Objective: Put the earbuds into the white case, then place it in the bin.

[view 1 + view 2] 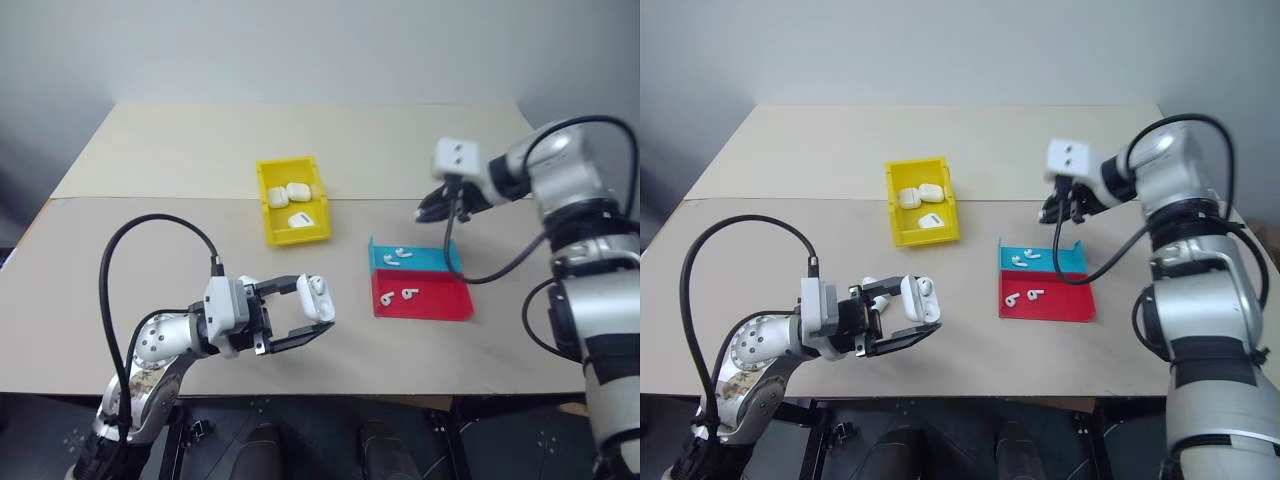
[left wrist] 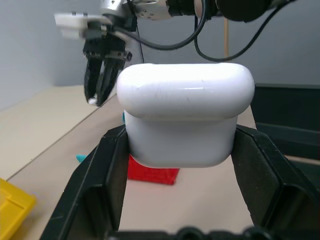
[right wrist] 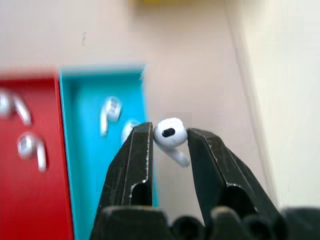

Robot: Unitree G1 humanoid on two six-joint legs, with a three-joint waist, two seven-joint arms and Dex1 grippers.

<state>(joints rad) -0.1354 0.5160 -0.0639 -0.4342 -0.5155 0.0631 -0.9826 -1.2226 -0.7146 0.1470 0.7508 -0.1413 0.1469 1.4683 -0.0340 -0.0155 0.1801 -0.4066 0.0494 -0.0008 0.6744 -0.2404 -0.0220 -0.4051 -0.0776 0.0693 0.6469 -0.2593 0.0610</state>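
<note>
Your left gripper (image 1: 305,315) clamps the white case (image 1: 317,297), lid open. Your right gripper (image 3: 169,141) pinches an earbud (image 3: 170,135) above the blue tray (image 1: 430,260). Three cases lie in the bin (image 1: 268,215), far left of the red tray (image 1: 440,300).

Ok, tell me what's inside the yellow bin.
The yellow bin holds three white cases, lids closed. Whether earbuds sit inside them cannot be seen.

This looks like a robotics lab or test room: a plain beige surface (image 1: 180,170) stands against a bare grey wall (image 1: 300,50), with only small sorting containers laid out, a yellow bin (image 1: 268,215), a blue tray (image 1: 430,262) and a red tray (image 1: 440,300).
</note>
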